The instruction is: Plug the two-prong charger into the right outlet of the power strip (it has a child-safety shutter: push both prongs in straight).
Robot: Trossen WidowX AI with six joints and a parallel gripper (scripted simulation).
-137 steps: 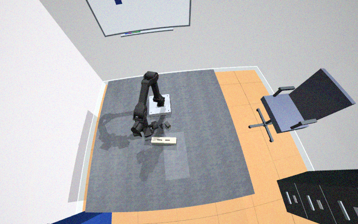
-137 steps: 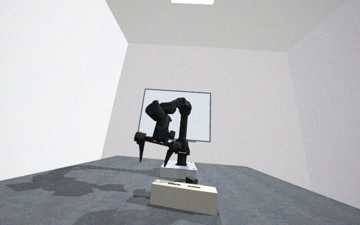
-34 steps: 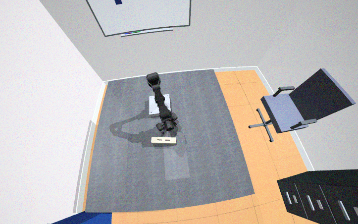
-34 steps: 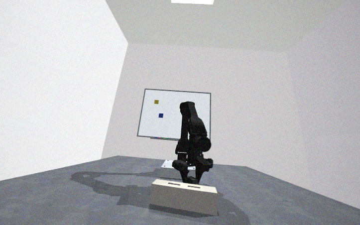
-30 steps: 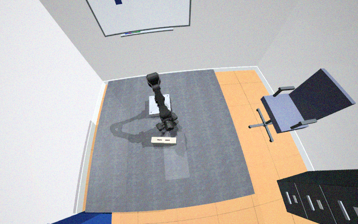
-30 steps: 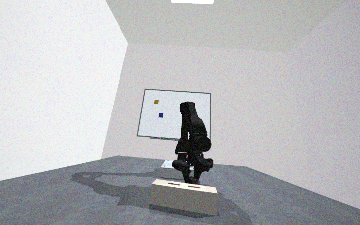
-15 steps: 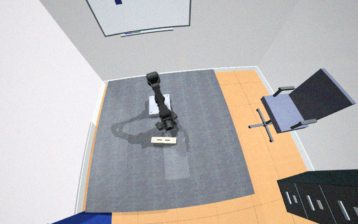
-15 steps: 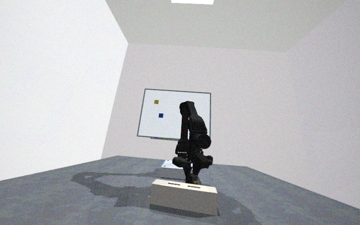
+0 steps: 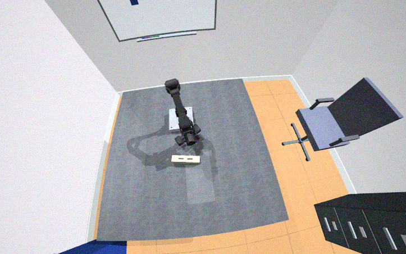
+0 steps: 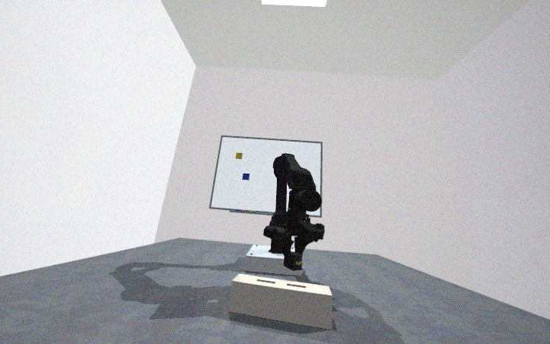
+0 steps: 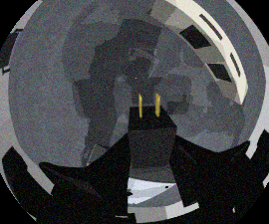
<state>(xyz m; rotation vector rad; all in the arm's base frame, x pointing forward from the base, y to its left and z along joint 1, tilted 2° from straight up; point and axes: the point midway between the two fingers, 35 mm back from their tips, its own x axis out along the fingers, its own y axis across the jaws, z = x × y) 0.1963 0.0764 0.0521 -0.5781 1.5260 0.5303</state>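
Observation:
My gripper [image 10: 294, 254] [image 11: 146, 135] is shut on the black charger [image 10: 292, 262] [image 11: 153, 129], with a finger on each side of its body. Two gold prongs stick out of the charger, away from the palm side in the wrist view. In the exterior view the charger shows behind the power strip and appears to be off the floor; in the top view the arm hides it. The cream power strip [image 9: 195, 160] [image 10: 280, 304] [image 11: 242, 90] lies apart from the gripper, its two slotted outlets facing up. Its right slot [image 9: 189, 158] [image 10: 296, 285] is uncovered.
The arm's white base plate [image 9: 173, 121] [image 10: 256, 252] is behind the strip as seen from the exterior view. A grey mat [image 9: 245, 189] lies beneath. An office chair [image 9: 322, 126] and dark drawers [image 9: 343, 217] stand farther right. A whiteboard [image 9: 166, 18] [image 10: 264, 170] hangs on the wall.

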